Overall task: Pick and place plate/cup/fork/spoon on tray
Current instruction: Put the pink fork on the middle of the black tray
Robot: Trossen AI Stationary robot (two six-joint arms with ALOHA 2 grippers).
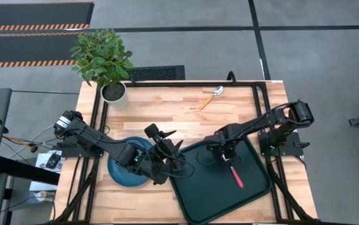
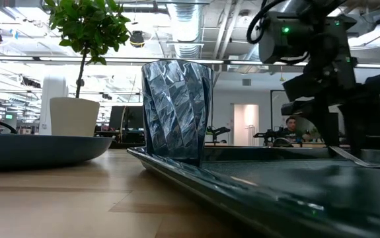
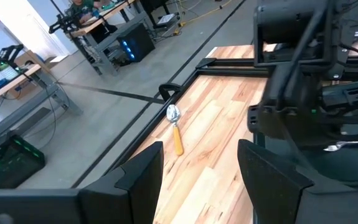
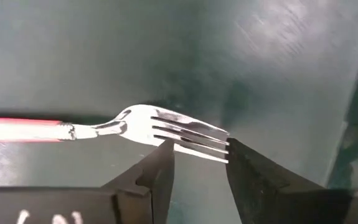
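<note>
The dark green tray point(image 1: 254, 187) lies at the table's near right. The red-handled fork point(image 1: 235, 176) lies flat on it. My right gripper point(image 4: 198, 152) is open just above the fork's pronged head point(image 4: 185, 134), one fingertip on either side of the prongs; it also shows in the high view point(image 1: 227, 156). The see-through cup point(image 2: 176, 109) stands upright on the tray near its left edge. The teal plate point(image 1: 120, 174) rests on the table left of the tray. My left gripper point(image 3: 200, 168) is open and empty, raised near the cup point(image 1: 160, 133). The orange-handled spoon point(image 1: 210, 98) lies at the far side.
A white plant pot point(image 1: 113, 92) with a green plant stands at the table's far left corner. A black frame point(image 1: 179, 83) runs along the table's edges. Bare wood lies between the spoon and the tray. People and benches show in the room behind.
</note>
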